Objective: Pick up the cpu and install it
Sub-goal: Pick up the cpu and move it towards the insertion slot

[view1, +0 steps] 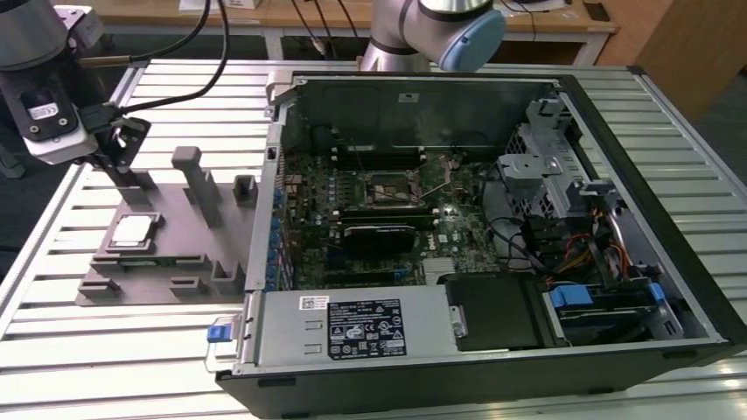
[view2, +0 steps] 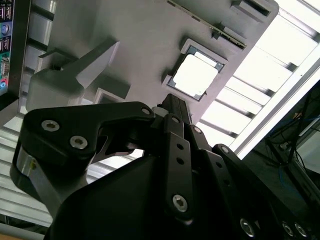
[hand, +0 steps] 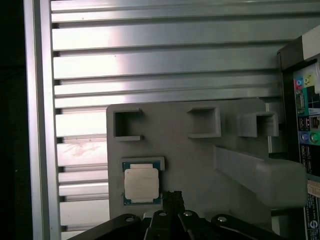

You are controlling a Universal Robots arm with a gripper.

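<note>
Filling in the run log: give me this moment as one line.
gripper: shut, empty, over grey fixture, near cpu | cpu: lying in fixture pocket, not picked up

Bench (view1: pixel 117 350) carries two things: fixture (view1: pixel 175 254) on the exterior view's left, open computer case (view1: pixel 408 105) just beside it on the right. Cpu (view1: pixel 131 231) lies flat in a recess of the fixture, on the side away from the case. Jaws above the fixture, near the cpu, apart from it. In the case: motherboard (view1: pixel 350 219) on its floor, power supply (view1: pixel 350 325) along the near edge
</note>
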